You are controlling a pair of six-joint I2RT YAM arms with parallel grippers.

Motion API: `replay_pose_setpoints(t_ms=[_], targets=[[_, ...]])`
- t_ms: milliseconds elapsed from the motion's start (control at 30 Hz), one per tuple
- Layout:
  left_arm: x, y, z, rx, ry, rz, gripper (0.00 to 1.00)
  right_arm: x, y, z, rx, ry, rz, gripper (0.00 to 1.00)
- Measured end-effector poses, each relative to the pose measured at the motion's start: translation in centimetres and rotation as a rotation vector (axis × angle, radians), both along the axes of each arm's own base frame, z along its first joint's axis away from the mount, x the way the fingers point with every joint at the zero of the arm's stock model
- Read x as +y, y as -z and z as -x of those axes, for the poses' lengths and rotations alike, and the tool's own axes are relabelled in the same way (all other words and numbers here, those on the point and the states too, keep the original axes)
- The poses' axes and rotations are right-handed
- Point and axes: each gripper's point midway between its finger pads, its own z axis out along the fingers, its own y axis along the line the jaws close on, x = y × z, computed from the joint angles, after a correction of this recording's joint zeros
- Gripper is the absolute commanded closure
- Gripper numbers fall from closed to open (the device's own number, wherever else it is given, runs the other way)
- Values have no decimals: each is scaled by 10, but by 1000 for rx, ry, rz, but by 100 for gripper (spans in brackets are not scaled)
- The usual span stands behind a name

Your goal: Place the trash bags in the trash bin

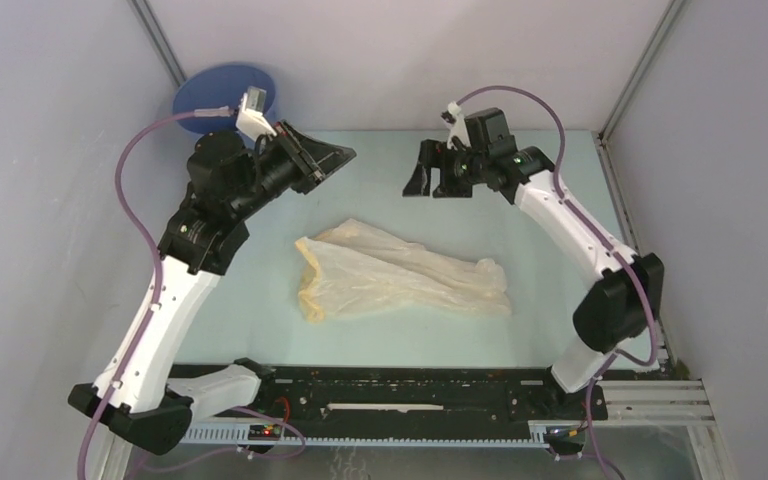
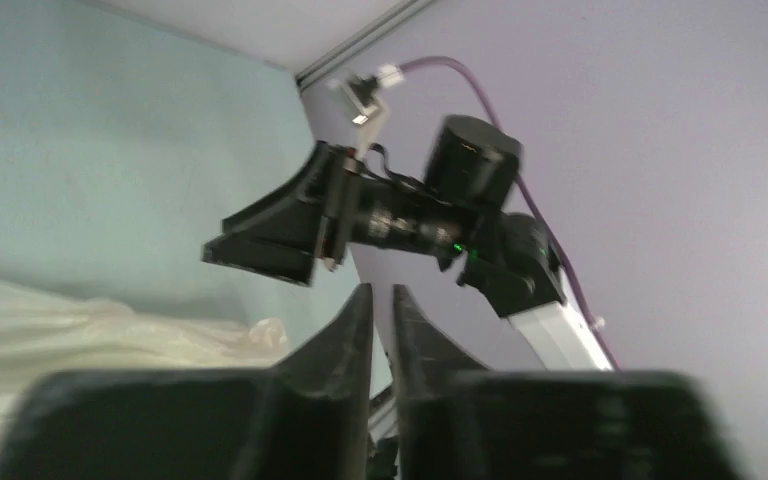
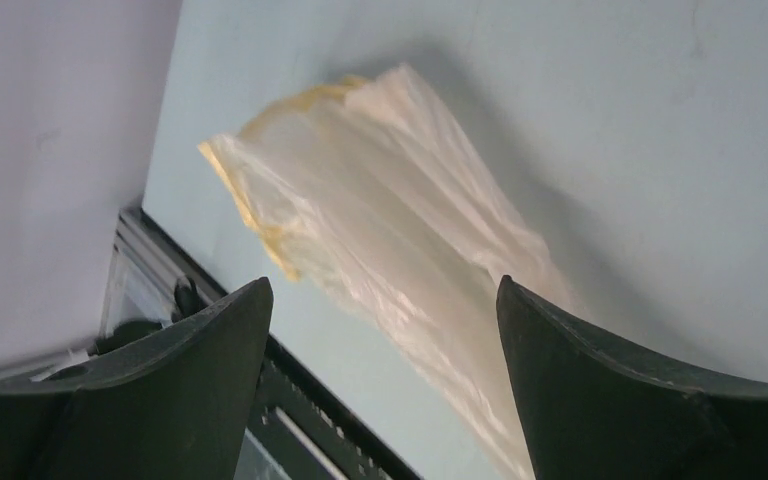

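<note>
Down below the two pincers, on the pale tabletop [image 1: 520, 200], lies the trash bag [image 1: 400, 275] [image 3: 390, 210] [image 2: 60, 330]. It is flat and crinkly, white with a yellow band on its rim. The end with the yellow rim is on the side nearer the left pincer [image 1: 345, 157] [image 2: 380, 292], and the other end is on the side nearer the right pincer [image 1: 430, 190] [image 3: 382, 290]. No pincer touches the bag. The left pincer is up in the air with its two fingers almost pressed together, only a thin slit between them, and nothing is in it. It points across at the right pincer. The right pincer is up in the air too, with its fingers spread wide apart and nothing between them. Through that gap you can see the bag lying underneath. The blue trash bin [image 1: 210, 90] sits behind the left pincer, in the far corner, and the left arm [image 1: 222, 180] hides part of it. The bin and the bag are well apart.
</note>
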Motion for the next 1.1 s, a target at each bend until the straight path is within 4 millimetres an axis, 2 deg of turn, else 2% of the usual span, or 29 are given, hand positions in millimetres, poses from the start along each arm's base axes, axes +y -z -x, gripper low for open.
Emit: replay_pose_setpoints(t_ms=[100, 200, 333, 400, 500, 600, 733, 800, 833, 900, 933, 967, 1033, 1100], targets=[[11, 24, -7, 56, -36, -58, 30, -10, 5, 31, 21, -22, 28, 10], [31, 76, -22, 166, -102, -128, 17, -36, 29, 62, 92, -11, 80, 11], [62, 177, -30, 403, -179, -242, 11, -62, 64, 106, 202, -4, 134, 11], [79, 218, -30, 505, -220, -310, 9, -69, 75, 126, 233, -9, 144, 11], [103, 251, -30, 581, -298, -428, 7, -76, 82, 145, 247, -12, 133, 11], [122, 269, -34, 615, -365, -514, 7, -86, 96, 158, 292, 5, 116, 11], [137, 306, -40, 724, -396, -537, 8, -100, 115, 157, 349, 55, 114, 11], [145, 330, -40, 807, -403, -528, 12, -106, 122, 152, 370, 83, 115, 11], [148, 340, -39, 842, -409, -526, 20, -107, 125, 148, 375, 91, 116, 11], [148, 350, -41, 874, -401, -518, 48, -109, 132, 141, 384, 104, 118, 11], [146, 352, -43, 877, -392, -508, 66, -110, 137, 136, 391, 112, 122, 12], [142, 353, -45, 876, -375, -493, 77, -111, 143, 132, 402, 120, 129, 13], [133, 353, -49, 867, -335, -463, 93, -114, 158, 124, 436, 139, 143, 13], [125, 350, -50, 849, -293, -455, 99, -118, 170, 117, 466, 160, 166, 13]])
